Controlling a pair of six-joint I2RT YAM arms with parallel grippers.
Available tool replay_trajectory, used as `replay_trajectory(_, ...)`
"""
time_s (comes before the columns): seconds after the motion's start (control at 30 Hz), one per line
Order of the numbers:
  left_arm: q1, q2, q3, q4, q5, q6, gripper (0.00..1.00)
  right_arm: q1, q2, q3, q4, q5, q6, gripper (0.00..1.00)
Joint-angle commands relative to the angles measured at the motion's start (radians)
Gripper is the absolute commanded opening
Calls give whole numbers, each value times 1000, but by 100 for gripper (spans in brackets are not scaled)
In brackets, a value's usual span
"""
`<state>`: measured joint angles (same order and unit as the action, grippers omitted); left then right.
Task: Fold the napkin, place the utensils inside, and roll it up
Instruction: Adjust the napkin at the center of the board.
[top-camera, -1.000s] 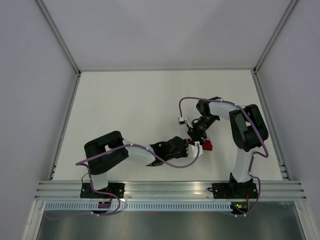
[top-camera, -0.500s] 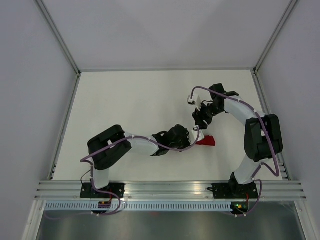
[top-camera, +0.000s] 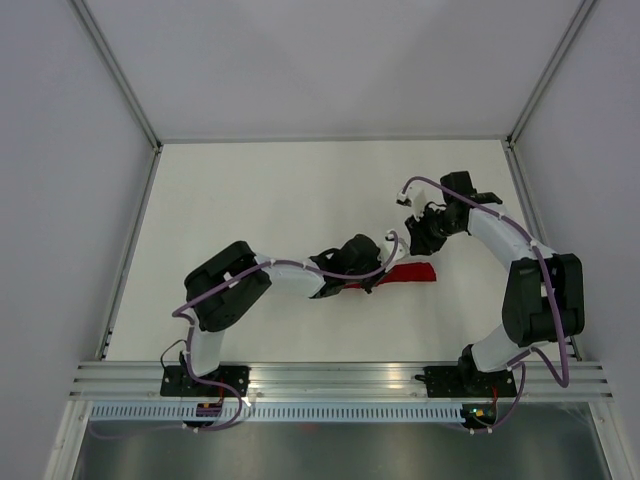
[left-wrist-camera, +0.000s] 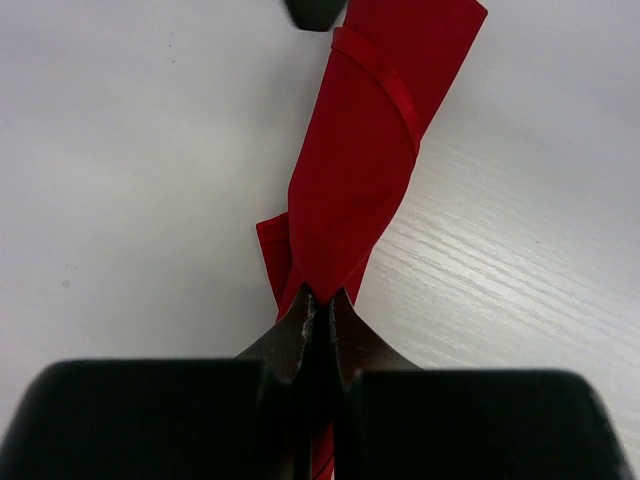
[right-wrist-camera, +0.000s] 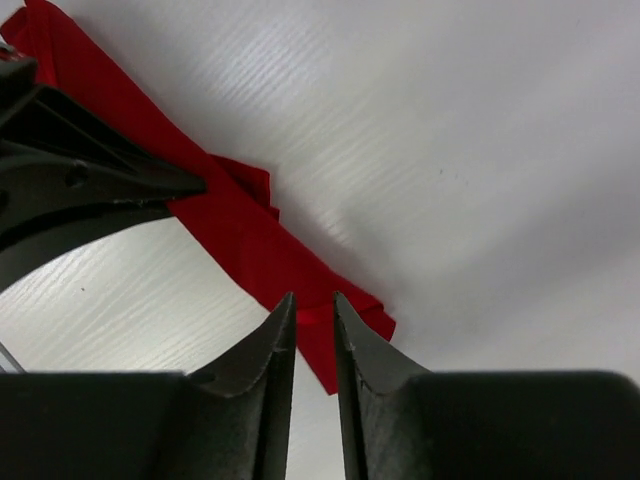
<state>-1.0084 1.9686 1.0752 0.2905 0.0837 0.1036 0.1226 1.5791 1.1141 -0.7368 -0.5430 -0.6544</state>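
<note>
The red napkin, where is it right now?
The napkin lies on the table, right of centre in the top view, its middle pinched in the left gripper, the right gripper close beside it.

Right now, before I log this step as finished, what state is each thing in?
Napkin: rolled into a narrow strip, clamped at its middle.
Left gripper: shut on the napkin's middle.
Right gripper: jaws a narrow gap apart, over one end of the napkin, apparently not gripping it.
</note>
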Motion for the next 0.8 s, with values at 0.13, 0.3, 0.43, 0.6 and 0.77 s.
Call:
replay_trajectory(0.13,22,127,-12,-332,-21,-148,2,-29,-47,-75,-59,64,47,19)
replay_trajectory(0.3,22,141,14,-367,-50,-191,2,-29,-50,-106,-99,45,21,18)
replay_trajectory(0.43,22,153,32,-387,-64,-248,2,-28,-12,-137,-108,34,12,16)
replay_trajectory(0.6,19,161,43,-396,-67,-295,2,-28,47,-131,-98,26,15,15)
replay_trajectory(0.77,17,167,57,-416,-75,-340,2,-20,137,-99,-64,31,50,14)
